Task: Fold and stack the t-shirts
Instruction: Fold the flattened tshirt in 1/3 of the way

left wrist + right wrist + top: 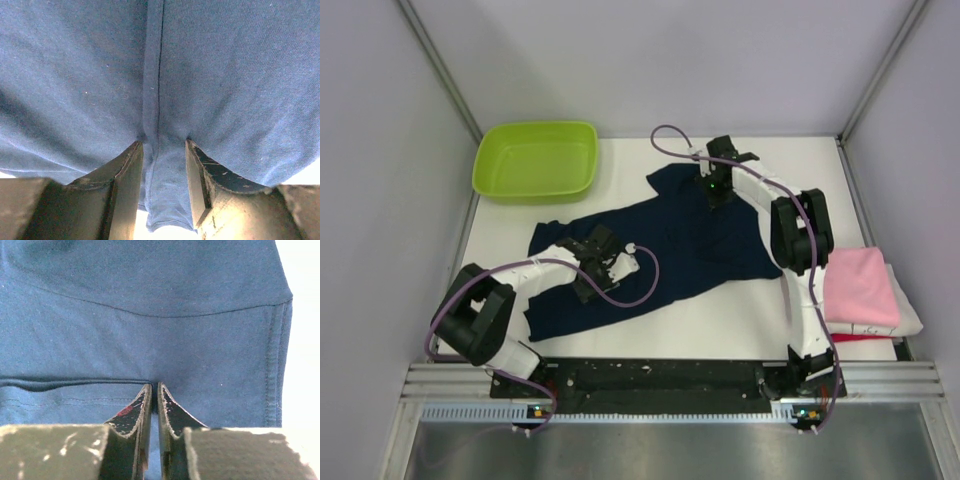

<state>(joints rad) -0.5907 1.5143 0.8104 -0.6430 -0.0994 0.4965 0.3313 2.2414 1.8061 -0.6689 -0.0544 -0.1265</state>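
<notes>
So the navy t-shirt (690, 260) is spread out kinda rumpled across the middle of the white worktop (720, 315), running from lower left up toward the upper middle of the top view.

The left gripper (603, 262) sits on the lower left part of the shirt. In its wrist view the left gripper (164, 142) has its jaws partway apart, around a raised ridge of the navy cloth (225, 75) with a seam line running up from it. The ridge lies by the left finger, with a gap between it and the right one.

The right gripper (713, 192) is on the upper part of the shirt. Up close, the right gripper (155, 386) has its jaws almost together, pinching a folded edge of the cloth (150, 285), with a stitched hem at the right of that frame.

Over at the right edge there's a folded pink t-shirt (860, 285) on top of a white t-shirt (910, 318), with a sliver of red t-shirt (865, 349) under those. A lime green tub (582, 165) sits in the upper left, near the navy shirt but not touching it.
</notes>
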